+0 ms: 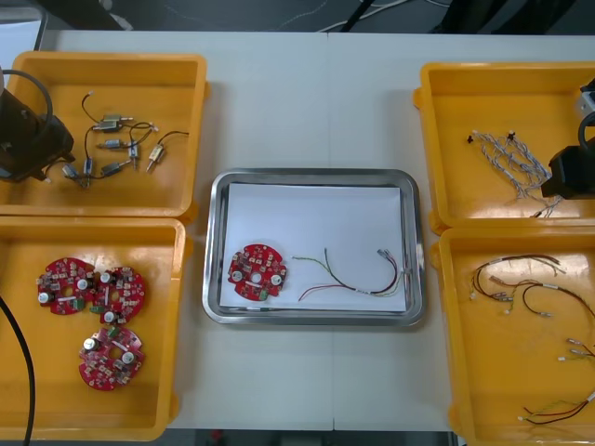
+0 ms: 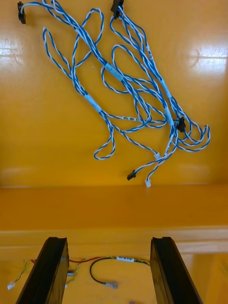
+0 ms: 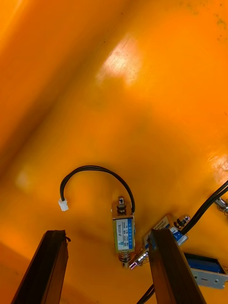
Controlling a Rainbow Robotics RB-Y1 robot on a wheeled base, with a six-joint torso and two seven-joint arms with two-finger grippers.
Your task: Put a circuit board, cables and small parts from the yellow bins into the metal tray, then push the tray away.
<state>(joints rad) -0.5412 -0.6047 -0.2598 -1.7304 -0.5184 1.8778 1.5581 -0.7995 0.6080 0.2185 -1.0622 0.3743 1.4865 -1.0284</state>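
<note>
Table [image 1: 316, 93] | left end effector [image 3: 107, 232] over small metal parts [image 3: 123, 233], apart | right end effector [image 2: 109, 240] over cables [image 2: 116, 73], apart

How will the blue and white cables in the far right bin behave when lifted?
Likely floppy: the blue and white cables lie in thin loose loops. They overlap, so one may drag others. Right gripper, fingers open, hovers near the wall of their yellow bin; left gripper over small metal parts.

Yellow bins [image 1: 139, 79] hold red circuit boards [image 1: 110, 357] and twisted blue-and-white cables [image 2: 114, 71]; the tray [image 1: 311, 173] is white inside.
</note>
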